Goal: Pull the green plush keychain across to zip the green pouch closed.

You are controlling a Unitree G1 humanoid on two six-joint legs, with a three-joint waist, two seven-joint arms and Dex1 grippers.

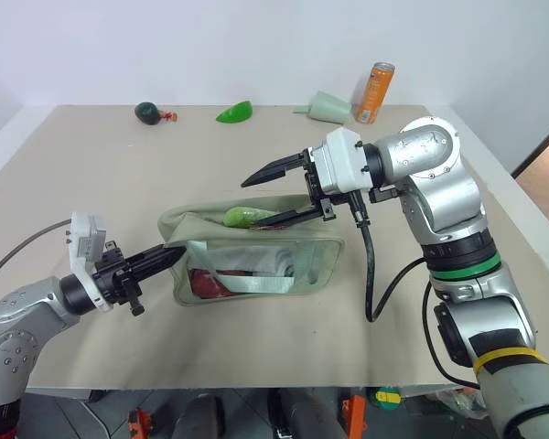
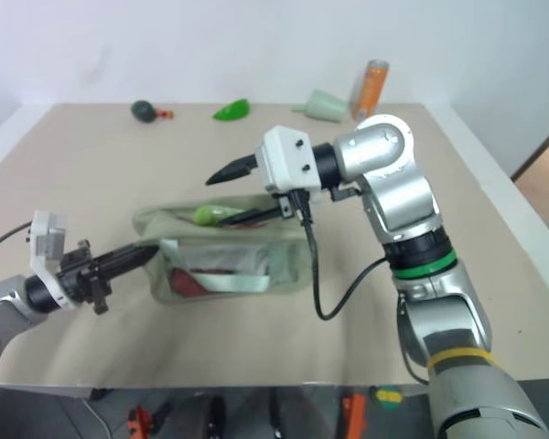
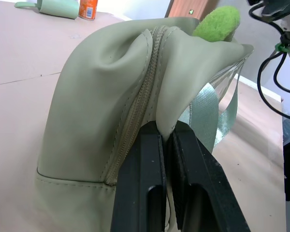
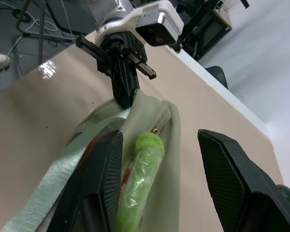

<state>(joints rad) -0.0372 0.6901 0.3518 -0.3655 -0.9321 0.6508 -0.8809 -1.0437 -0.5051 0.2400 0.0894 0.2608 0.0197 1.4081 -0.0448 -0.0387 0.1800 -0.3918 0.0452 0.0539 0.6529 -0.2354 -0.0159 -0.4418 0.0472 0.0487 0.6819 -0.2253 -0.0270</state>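
Pouch pinched at one end, plush ring lying on top

The left gripper [image 1: 169,258] has its fingers clamped shut on the left end of the green pouch [image 1: 256,265], which lies mid-table [image 1: 91,174]. The right gripper [image 1: 279,194] hovers over it with fingers spread wide, holding nothing. The green plush keychain [image 1: 241,217] rests on the pouch's top edge between those fingers.

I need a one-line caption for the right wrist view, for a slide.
Open right pincer straddles the green plush keychain while the left pincer pinches the green pouch end.
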